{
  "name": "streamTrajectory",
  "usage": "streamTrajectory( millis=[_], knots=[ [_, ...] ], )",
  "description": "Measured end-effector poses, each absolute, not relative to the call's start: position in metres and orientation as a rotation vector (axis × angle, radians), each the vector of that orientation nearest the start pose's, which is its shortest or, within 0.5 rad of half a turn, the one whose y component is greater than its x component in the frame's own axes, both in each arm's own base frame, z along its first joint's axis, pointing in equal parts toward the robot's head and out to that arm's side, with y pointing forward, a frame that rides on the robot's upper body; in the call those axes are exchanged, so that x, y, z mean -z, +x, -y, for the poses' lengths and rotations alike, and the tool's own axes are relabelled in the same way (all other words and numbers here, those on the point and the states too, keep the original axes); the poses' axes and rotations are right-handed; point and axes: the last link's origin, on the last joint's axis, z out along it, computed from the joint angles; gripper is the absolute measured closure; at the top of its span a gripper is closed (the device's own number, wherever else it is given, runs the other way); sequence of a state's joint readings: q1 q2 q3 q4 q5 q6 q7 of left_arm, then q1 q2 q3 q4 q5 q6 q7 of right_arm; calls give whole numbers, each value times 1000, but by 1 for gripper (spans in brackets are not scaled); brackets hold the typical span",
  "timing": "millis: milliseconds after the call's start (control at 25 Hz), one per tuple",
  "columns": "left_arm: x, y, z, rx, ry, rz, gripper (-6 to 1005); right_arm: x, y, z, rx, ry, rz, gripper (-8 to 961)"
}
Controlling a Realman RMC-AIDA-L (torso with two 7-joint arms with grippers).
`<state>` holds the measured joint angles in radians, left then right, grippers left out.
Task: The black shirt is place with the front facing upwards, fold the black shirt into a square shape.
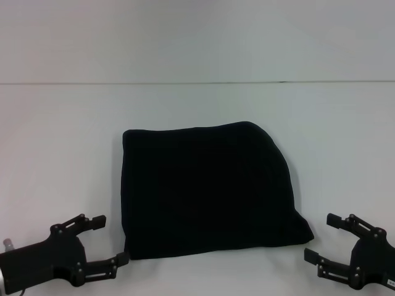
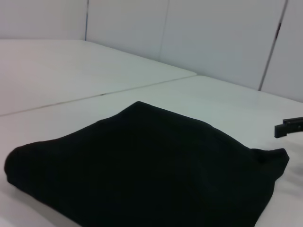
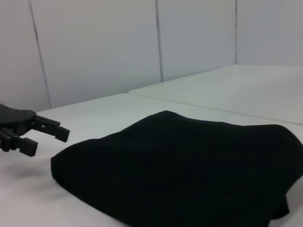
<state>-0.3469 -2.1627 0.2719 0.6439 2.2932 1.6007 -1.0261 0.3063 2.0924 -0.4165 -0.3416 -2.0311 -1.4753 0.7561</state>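
Observation:
The black shirt (image 1: 207, 188) lies folded into a roughly square bundle in the middle of the white table (image 1: 62, 142). No lettering or label shows. It also shows in the left wrist view (image 2: 142, 175) and in the right wrist view (image 3: 189, 165). My left gripper (image 1: 111, 238) is open and empty, just off the shirt's near left corner. My right gripper (image 1: 320, 236) is open and empty, just off the shirt's near right corner. The right wrist view shows the left gripper (image 3: 47, 137) farther off; the left wrist view shows a fingertip (image 2: 289, 126) of the right one.
A seam (image 1: 185, 82) runs across the table behind the shirt. Pale wall panels (image 3: 118, 47) stand beyond the table.

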Motion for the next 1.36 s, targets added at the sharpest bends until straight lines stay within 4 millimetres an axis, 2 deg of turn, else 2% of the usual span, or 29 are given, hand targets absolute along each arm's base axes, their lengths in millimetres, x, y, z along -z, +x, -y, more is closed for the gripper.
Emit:
streamTrajectory(
  millis=[440,1360],
  knots=[
    [13,-340,-248,597,-2561,673,48,33,346,-246,-672,-2443,-523,7],
    [14,-338,-243,623,-2571,679,48,32,344,-242,-707,-2444,-521,7]
  ],
)
